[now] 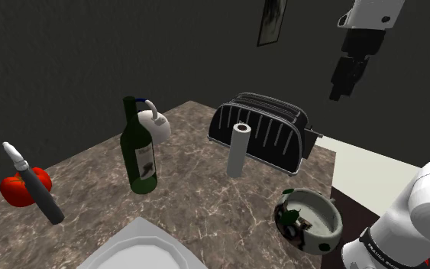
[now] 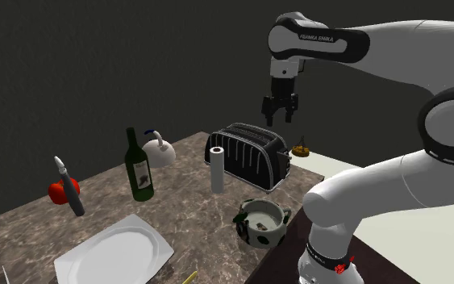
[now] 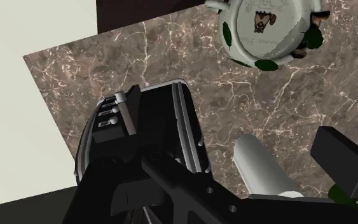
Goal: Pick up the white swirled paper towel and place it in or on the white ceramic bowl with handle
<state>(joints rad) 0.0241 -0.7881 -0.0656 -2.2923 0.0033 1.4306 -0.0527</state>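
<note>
The white paper towel roll (image 1: 240, 149) (image 2: 217, 169) stands upright on the brown marble counter, just in front of a black toaster. In the wrist view the roll (image 3: 260, 167) lies below and between the two fingers, untouched. The white bowl with green spots and a handle (image 1: 309, 222) (image 2: 262, 223) (image 3: 263, 32) sits near the counter edge closest to the stand. My gripper (image 1: 341, 90) (image 2: 280, 114) (image 3: 254, 191) hangs high above the toaster, open, with nothing held.
The black toaster (image 1: 263, 130) (image 2: 245, 155) (image 3: 139, 140) is right under the hand. A green wine bottle (image 1: 138, 149), a white teapot (image 1: 156, 124), a tomato (image 1: 24, 187), a grey upright tool (image 1: 33, 183) and a white plate (image 1: 140, 252) lie further along the counter.
</note>
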